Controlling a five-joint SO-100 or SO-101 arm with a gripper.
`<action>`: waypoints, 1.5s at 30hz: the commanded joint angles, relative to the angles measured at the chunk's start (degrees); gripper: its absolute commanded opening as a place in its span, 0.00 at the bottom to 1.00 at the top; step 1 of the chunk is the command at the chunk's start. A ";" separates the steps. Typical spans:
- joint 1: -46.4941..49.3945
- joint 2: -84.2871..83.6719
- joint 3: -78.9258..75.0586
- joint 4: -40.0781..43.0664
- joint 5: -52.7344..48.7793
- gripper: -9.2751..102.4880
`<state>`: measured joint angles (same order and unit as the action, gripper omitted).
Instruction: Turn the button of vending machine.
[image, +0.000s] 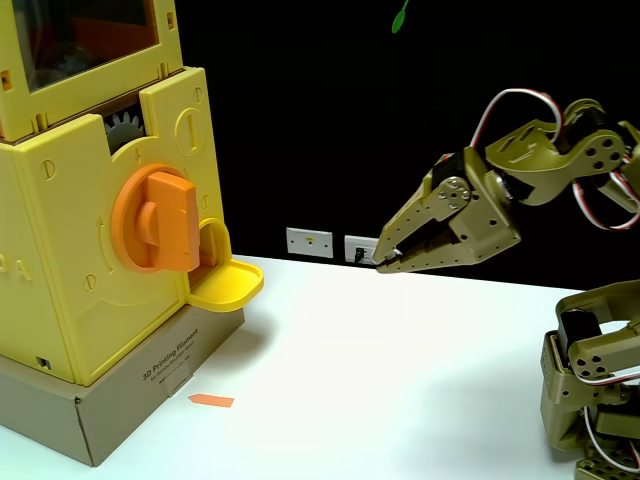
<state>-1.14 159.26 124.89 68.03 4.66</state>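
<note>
Grey cardboard box (130, 385) sits nearest the camera at the lower left of the fixed view, printed on its front face, and serves as a plinth for the vending machine (60, 260). That machine is a large boxy yellow plastic body with slot-head screw shapes moulded on its front, a clear window (85, 40) at the top and a grey gear (125, 128) showing through a gap beneath the window. On its front face sits the button (160, 220): a round orange disc with a thick rectangular bar across it, the bar standing close to upright. Just right of the button and slightly lower, a yellow scoop-shaped tray (228, 285) juts out past the machine's front edge and overhangs the box. A small orange arrow marker (210, 401) lies flat on the white table (400, 380) beside the box. Well apart to the right, the olive-coloured arm reaches leftward from its base (600, 390) at the right edge, with the gripper (385, 262) held in the air above the table, pointing at the machine at about tray height. Its fingers meet at the tips, pinching nothing. Between the fingertips and the tray lies a broad stretch of bare table. Two wall sockets (330, 243) sit on the dark background behind that gap.
</note>
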 joint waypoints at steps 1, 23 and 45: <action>2.37 1.32 -1.05 0.88 -1.05 0.09; 1.67 0.70 17.49 -40.25 -29.36 0.09; 2.37 -10.63 32.17 -74.79 -69.26 0.20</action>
<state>1.67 151.26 156.71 2.29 -62.14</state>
